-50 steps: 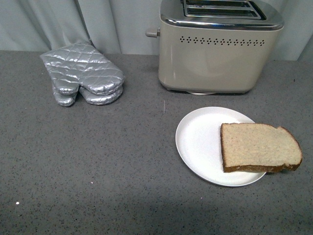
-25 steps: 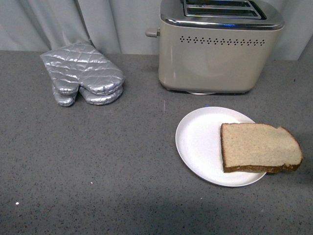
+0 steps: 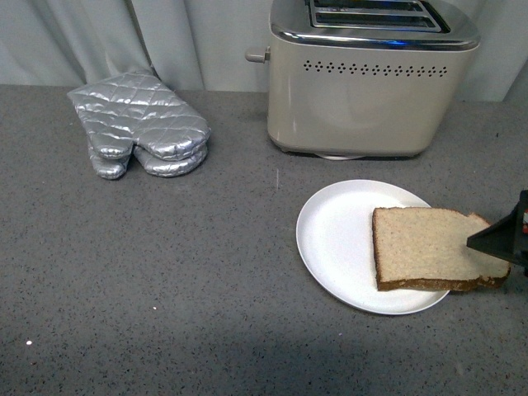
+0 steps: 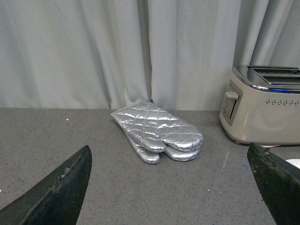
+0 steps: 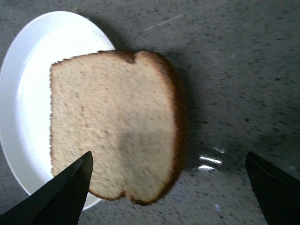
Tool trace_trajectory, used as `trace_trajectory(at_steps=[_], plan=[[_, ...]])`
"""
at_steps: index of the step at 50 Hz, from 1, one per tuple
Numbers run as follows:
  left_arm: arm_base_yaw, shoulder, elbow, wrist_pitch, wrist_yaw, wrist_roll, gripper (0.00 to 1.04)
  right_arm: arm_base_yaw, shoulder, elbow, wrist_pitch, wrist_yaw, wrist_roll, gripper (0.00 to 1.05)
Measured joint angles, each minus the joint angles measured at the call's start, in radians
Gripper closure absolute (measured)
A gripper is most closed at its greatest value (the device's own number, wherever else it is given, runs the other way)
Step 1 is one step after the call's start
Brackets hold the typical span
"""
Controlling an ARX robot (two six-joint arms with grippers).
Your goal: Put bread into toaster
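The bread (image 3: 429,246), a light-brown slice with a dark crust, lies flat on the right side of a round white plate (image 3: 334,235), its rounded end overhanging the rim. Behind the plate stands the beige toaster (image 3: 363,91), chrome top and two slots facing up. My right gripper (image 3: 497,240) shows at the right edge, over the slice's rounded end. In the right wrist view my right gripper (image 5: 168,157) is open above the bread (image 5: 112,122), one finger over the slice and the other over bare counter. My left gripper (image 4: 168,152) is open and holds nothing; the toaster (image 4: 267,112) stands beyond one of its fingers.
A silver quilted oven mitt (image 3: 140,124) lies at the back left of the grey speckled counter (image 3: 165,272). A pale curtain (image 3: 165,33) hangs behind everything. The toaster's knob (image 3: 256,55) sticks out toward the mitt.
My right gripper has come into the front view from the right edge, over the bread's rounded end. The bread, plate and toaster have not moved.
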Motion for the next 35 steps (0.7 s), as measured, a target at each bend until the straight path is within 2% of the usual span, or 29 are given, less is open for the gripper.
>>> trace_trajectory(at_steps=[4,6,14,21,28,32,35], plan=[[0.0,0.0,0.0,0.0,0.0,0.0,0.07,0.016,0.031,0.028,0.021,-0.027,0.058,0.1],[0.0,0.0,0.0,0.0,0.0,0.0,0.07,0.024,0.047,0.044,0.019,-0.024,0.073,0.15],[0.0,0.0,0.0,0.0,0.0,0.0,0.07,0.039,0.097,0.077,-0.011,-0.006,0.098,0.5],[0.0,0.0,0.0,0.0,0.0,0.0,0.07,0.037,0.098,0.082,-0.016,-0.009,0.116,0.68],[0.0,0.0,0.0,0.0,0.0,0.0,0.07,0.029,0.039,0.068,-0.032,-0.067,0.187,0.97],[0.0,0.0,0.0,0.0,0.0,0.0,0.07,0.026,-0.024,0.044,-0.053,-0.091,0.23,1.03],[0.0,0.0,0.0,0.0,0.0,0.0,0.07,0.024,-0.08,0.028,-0.073,-0.1,0.278,1.03]])
